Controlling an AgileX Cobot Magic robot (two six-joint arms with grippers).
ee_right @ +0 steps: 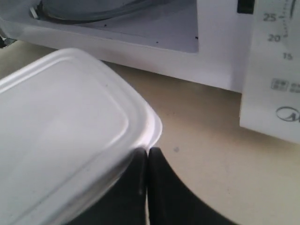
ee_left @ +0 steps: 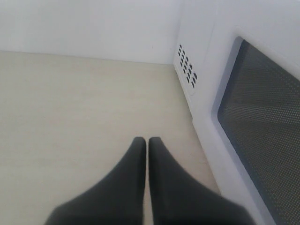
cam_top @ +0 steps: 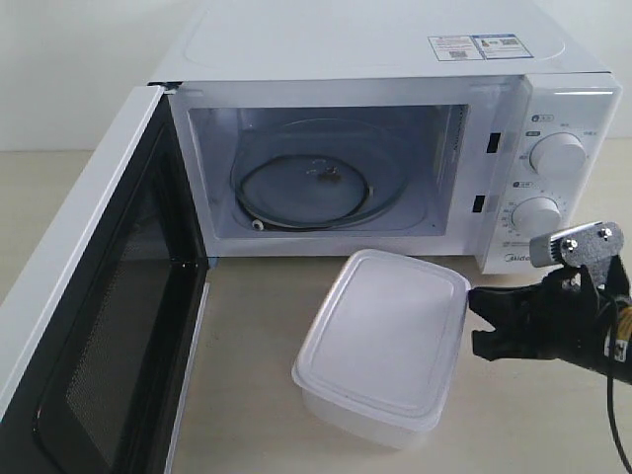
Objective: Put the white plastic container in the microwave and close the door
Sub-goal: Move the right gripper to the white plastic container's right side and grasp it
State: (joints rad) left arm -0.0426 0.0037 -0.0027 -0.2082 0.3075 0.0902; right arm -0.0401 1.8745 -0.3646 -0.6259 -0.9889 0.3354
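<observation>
Exterior view: the microwave (cam_top: 375,49) is standing at the back of the pale surface (cam_top: 247,385), with its door (cam_top: 79,286) swinging wide open toward the left of the view. The cavity is showing a glass turntable (cam_top: 306,183). Two round knobs (cam_top: 558,155) are facing forward on the panel at the right.

The white plastic container (cam_top: 385,336) is sitting on the surface just in front of the open cavity, toward the panel side, outside the microwave. Its lid is lying flat on top.

My right arm (cam_top: 563,321) is reaching in from the right of this view. I am keeping my right jaws clenched and empty, grasping nothing. Right wrist view: the two dark fingertips (ee_right: 157,161) are pressing against each other right at a rounded corner of the container (ee_right: 61,126). I cannot tell whether they are touching its rim or only sitting just beside it. The panel (ee_right: 272,70) is appearing beyond.

Left wrist view: my left jaws are also clenched on nothing, fingertips (ee_left: 136,154) meeting above bare surface (ee_left: 70,108). The door's dark mesh window (ee_left: 262,122) is standing just beside them, with vent holes (ee_left: 187,70) in the white wall farther on.
</observation>
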